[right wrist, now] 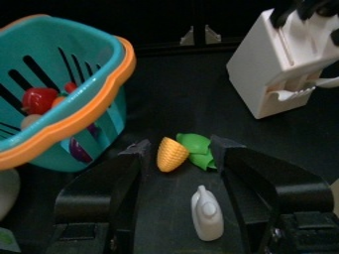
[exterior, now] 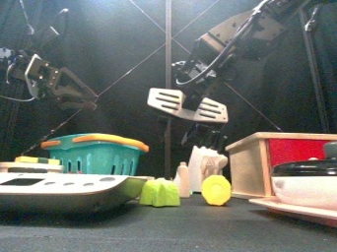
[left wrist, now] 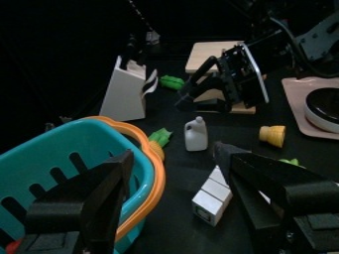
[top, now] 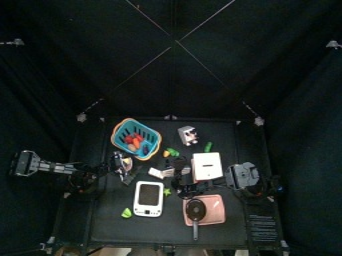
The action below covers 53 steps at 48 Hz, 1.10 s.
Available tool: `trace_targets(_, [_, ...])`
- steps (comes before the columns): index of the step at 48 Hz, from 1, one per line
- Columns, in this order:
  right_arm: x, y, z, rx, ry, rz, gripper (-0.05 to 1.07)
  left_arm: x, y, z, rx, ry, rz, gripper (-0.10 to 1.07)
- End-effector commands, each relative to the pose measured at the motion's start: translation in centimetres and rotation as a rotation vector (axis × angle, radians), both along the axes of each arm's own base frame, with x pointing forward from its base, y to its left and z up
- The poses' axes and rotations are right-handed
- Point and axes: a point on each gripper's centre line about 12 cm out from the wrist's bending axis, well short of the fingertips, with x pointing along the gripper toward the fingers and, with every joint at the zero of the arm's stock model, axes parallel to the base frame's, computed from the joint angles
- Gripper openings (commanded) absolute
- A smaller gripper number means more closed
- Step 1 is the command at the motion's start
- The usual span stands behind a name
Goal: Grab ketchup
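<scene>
Standing basket: teal, just beside the right fingers, with a red thing inside.
Right fingers: wide open, empty, above the desk.
Left fingers: wide open, empty.
Ketchup: nothing grasped yet.

teal basket near | white bottle upright mid-table | knife block behind | left jaws apart

Black curtains hang on every side of the small black table.
</scene>
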Motion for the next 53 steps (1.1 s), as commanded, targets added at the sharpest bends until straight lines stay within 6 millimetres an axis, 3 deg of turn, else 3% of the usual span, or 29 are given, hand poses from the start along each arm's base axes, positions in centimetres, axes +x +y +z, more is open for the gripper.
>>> trace_targets(1, [-0.5,-0.1,3.6,0.004,-0.081,0.009,0.87,0.3,0.5,1.4,0.011,-0.057,0.027,0.98])
trace_targets(9, [-1.8,-0.4,5.3,0.013,-0.107,0.057,0.87,0.0,1.0,1.9,0.023,-0.087,0.057,0.98])
trace_targets(20, [-3.0,-0.4,6.6,0.151,-0.17,0.27,0.87,-0.3,1.3,2.6,0.051,-0.137,0.084,0.98])
trace_targets(40, [-3.2,-1.3,6.2,0.161,-0.102,0.698,0.87,-0.1,1.0,2.6,0.029,-0.138,0.072,0.98])
trace_targets(53, [-3.0,-1.6,5.9,0.157,-0.054,0.814,0.87,0.2,0.9,1.6,-0.106,-0.056,0.075,0.98])
